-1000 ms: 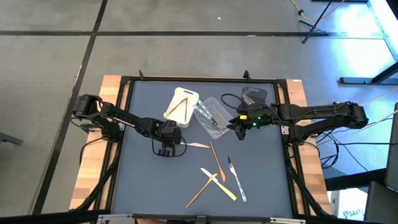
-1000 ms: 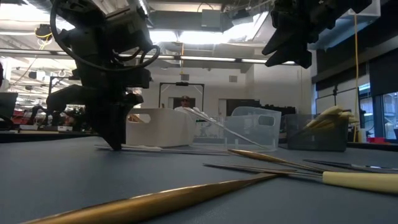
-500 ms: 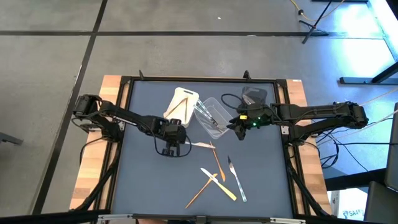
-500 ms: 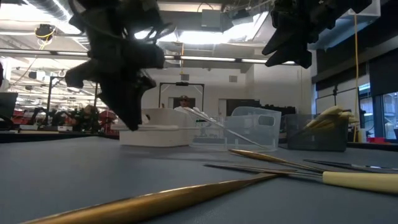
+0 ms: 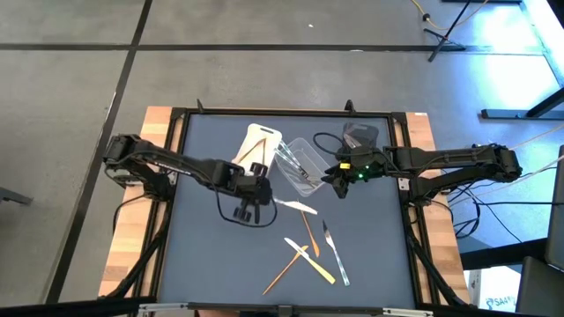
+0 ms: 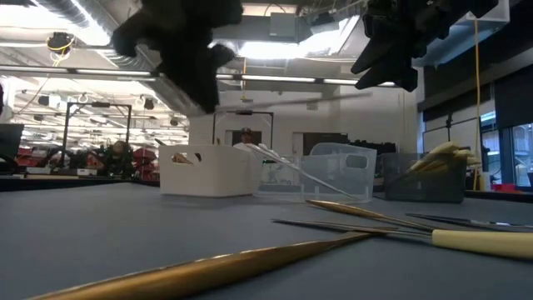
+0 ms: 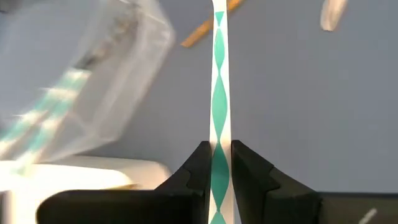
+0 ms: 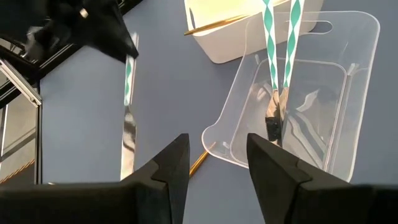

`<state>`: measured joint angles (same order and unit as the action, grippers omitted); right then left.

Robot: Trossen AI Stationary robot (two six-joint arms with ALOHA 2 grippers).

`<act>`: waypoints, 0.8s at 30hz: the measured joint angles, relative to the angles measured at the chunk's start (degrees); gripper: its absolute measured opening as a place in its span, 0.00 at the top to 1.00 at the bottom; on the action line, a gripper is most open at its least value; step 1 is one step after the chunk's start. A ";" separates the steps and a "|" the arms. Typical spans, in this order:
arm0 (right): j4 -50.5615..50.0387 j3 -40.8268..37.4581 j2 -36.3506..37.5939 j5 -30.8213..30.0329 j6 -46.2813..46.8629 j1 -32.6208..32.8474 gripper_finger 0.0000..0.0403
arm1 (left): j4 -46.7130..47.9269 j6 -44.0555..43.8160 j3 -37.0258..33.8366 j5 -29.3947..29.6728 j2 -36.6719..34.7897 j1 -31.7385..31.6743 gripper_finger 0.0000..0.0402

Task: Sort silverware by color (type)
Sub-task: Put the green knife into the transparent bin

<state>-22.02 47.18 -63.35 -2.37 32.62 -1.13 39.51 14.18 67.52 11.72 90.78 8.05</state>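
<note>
My left gripper (image 5: 256, 195) is shut on a silvery metal knife (image 5: 295, 207) with a green-and-white patterned handle, above the table's middle, just near of the white tub (image 5: 257, 145). The low view shows the knife (image 6: 283, 103) held high. My right gripper (image 8: 214, 165) is open and empty, hovering by the clear tub (image 8: 292, 93), which holds several green-handled pieces. Tan-orange, yellow-handled and green-and-white-handled pieces (image 5: 310, 251) lie flat on the mat near the front. Yellow pieces stick out of the dark grey tub (image 6: 425, 179). My left gripper pinches the knife's patterned handle (image 7: 219, 163) between its two fingers (image 7: 198, 168). The fingers come from the table's left and lie along the knife, which runs straight out ahead of them. The knife is about level, lifted clear, its blade (image 8: 129, 140) pointing toward the table's right.
The three tubs stand in a row at the far middle: white, clear, dark grey (image 5: 359, 136). A tan-orange piece (image 5: 256, 157) lies in the white tub. Bare mat (image 5: 203, 255) lies at the near left. A person stands in the room far behind the table (image 6: 246, 136).
My left gripper has lifted the knife from the mat, where it lay flat, and carried it up and a little toward the table's right. The knife now hangs level in the air. The right arm has kept still.
</note>
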 joint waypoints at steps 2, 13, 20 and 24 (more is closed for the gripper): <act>-0.02 0.00 0.00 0.00 0.00 0.00 0.63 | 2.17 1.69 2.14 2.98 0.00 -0.14 0.90; -0.13 0.00 0.00 0.00 0.00 0.00 0.63 | 11.16 9.37 8.35 21.50 -0.09 -3.17 0.90; -0.17 0.00 0.00 0.00 -0.02 0.00 0.63 | 10.90 19.59 8.35 28.69 -0.09 -8.55 0.90; -0.17 0.00 0.00 0.00 -0.01 0.00 0.63 | 10.33 23.01 8.35 29.24 -0.07 -12.08 0.90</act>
<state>-22.20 47.18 -63.35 -2.37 32.61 -1.13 49.84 37.18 75.88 40.96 90.71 -4.02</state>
